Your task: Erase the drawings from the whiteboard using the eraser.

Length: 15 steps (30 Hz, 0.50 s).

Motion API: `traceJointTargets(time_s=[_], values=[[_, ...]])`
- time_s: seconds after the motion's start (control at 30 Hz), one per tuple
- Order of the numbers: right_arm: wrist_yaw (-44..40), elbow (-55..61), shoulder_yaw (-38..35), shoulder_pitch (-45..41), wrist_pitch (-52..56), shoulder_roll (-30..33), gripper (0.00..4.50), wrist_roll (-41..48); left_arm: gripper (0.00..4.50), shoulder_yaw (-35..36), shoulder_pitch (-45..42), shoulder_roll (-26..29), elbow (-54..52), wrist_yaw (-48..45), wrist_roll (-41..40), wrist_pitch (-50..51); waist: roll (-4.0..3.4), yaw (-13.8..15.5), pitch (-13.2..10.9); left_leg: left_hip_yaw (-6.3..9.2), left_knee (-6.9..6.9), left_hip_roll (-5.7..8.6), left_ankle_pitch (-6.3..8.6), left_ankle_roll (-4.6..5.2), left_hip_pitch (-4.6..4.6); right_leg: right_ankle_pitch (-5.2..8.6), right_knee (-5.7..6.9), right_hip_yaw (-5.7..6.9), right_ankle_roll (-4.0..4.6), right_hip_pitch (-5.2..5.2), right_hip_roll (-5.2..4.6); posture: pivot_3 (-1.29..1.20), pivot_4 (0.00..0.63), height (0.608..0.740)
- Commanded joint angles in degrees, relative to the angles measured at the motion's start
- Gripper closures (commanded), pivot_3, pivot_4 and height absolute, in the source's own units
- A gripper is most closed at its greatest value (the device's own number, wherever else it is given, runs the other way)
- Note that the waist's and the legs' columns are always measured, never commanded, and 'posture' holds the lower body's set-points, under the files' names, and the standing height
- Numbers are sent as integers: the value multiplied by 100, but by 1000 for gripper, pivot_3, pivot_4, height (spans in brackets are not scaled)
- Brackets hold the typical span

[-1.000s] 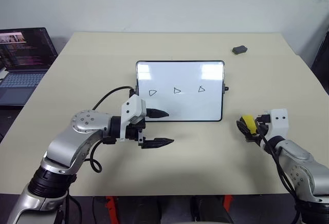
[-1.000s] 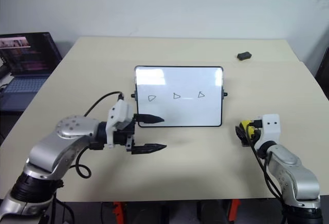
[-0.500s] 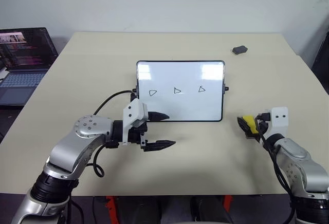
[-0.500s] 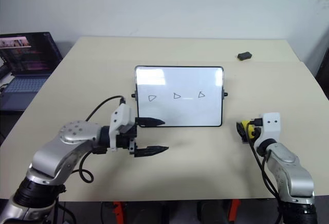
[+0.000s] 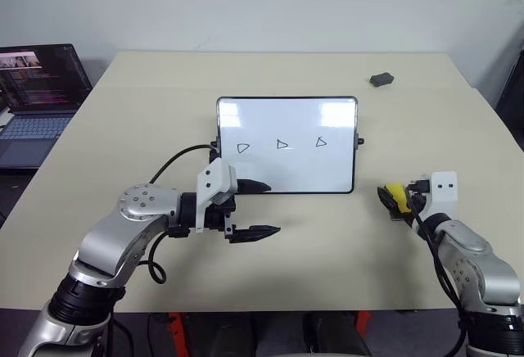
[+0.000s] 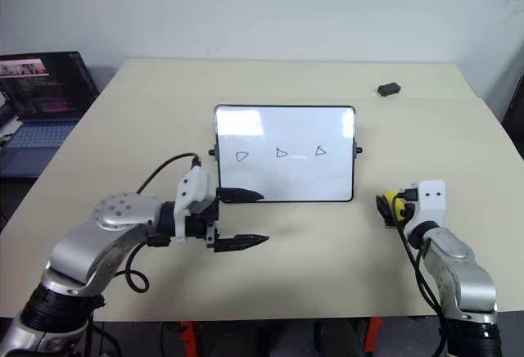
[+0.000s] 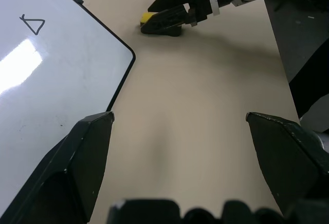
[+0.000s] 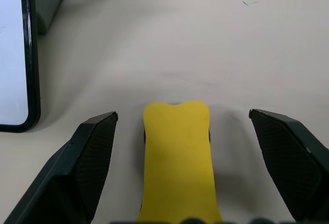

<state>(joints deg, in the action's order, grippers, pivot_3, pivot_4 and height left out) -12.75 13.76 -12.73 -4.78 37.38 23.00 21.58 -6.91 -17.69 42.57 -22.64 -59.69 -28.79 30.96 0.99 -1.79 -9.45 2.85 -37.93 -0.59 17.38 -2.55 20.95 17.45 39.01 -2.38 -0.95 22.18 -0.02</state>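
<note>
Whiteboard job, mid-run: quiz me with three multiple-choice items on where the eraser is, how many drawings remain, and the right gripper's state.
1. Where does the eraser lie?
A. On the whiteboard
B. On the table between the right gripper's fingers
C. Beside the laptop

2. How many drawings are on the whiteboard?
A. One
B. Three
C. Five

3. How is the right gripper?
A. Open around the eraser
C. Clamped on the whiteboard's frame
B. Shut, off to one side

Answers: 1 B, the right wrist view shows the yellow block on the table between the two black fingers. 2 B, three small triangles stand in a row. 3 A, both fingers stand clear of the eraser's sides.
</note>
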Motion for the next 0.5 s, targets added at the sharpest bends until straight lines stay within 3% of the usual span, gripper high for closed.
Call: traceJointTargets(time_s=[0.03,0.5], values=[[-60,29,-156,-85,-131,-14,15,32,0,11,-39,48,-161,-33,5,2,0,1,0,0,0,0,0,0,0,0,0,0,0,0,0,0,150,740],[-53,118,-212,-4,-68,-87,15,68,0,63,22,179,-149,-151,0,-8,0,1,0,0,0,0,0,0,0,0,-1,0,0,0,0,0,150,740]])
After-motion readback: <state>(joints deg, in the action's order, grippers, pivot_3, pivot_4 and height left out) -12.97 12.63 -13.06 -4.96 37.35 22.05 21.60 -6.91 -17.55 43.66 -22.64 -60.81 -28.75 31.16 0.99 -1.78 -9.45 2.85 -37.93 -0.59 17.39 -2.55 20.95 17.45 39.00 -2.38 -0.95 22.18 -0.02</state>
